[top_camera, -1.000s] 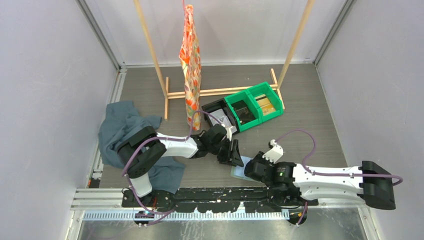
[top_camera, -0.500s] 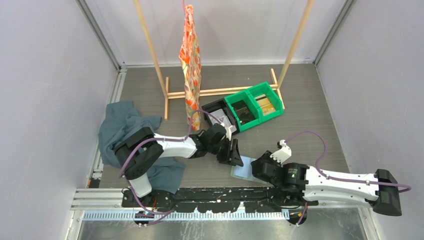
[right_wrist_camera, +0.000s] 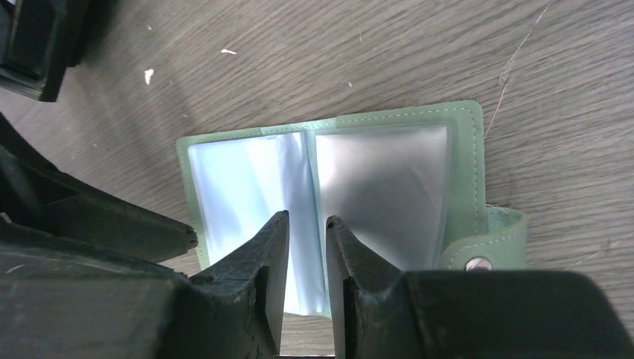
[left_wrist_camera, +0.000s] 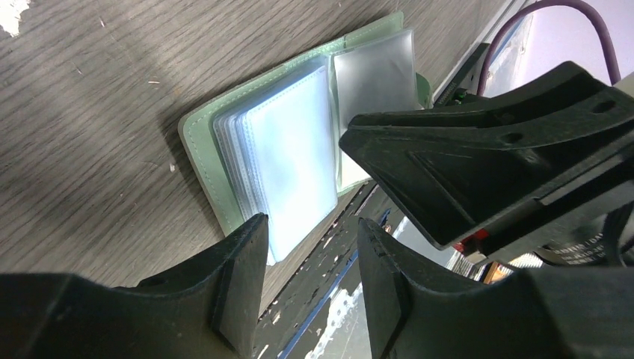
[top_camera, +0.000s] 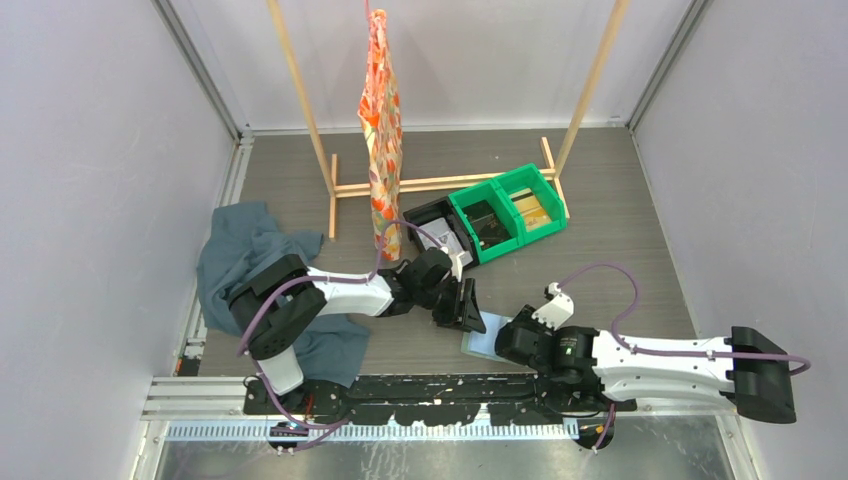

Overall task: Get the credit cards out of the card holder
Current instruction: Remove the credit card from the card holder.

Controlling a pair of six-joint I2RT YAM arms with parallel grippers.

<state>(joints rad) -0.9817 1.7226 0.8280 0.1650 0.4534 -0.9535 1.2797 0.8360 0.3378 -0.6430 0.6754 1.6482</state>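
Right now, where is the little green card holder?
Top view: the card holder lies open at the table's near edge, between left gripper and right gripper.

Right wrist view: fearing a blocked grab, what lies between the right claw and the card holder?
Nothing; the right wrist view shows the right claw poised over the open card holder.

The left gripper (left_wrist_camera: 312, 223) and right gripper (right_wrist_camera: 306, 219) crowd each other over the card holder (right_wrist_camera: 389, 179) at the counter's (top_camera: 620, 230) near edge. The right one's black body fills the space just beside the left one's fingers. Behind them there is bare wood up to the black tray (top_camera: 437, 222) and green bins (top_camera: 512, 190). Farther back, the wooden rack (top_camera: 440, 183) and its hanging patterned cloth (top_camera: 381, 120) bar the way. The dark teal cloth (top_camera: 235, 250) is heaped on the left, and the counter's right side is open.
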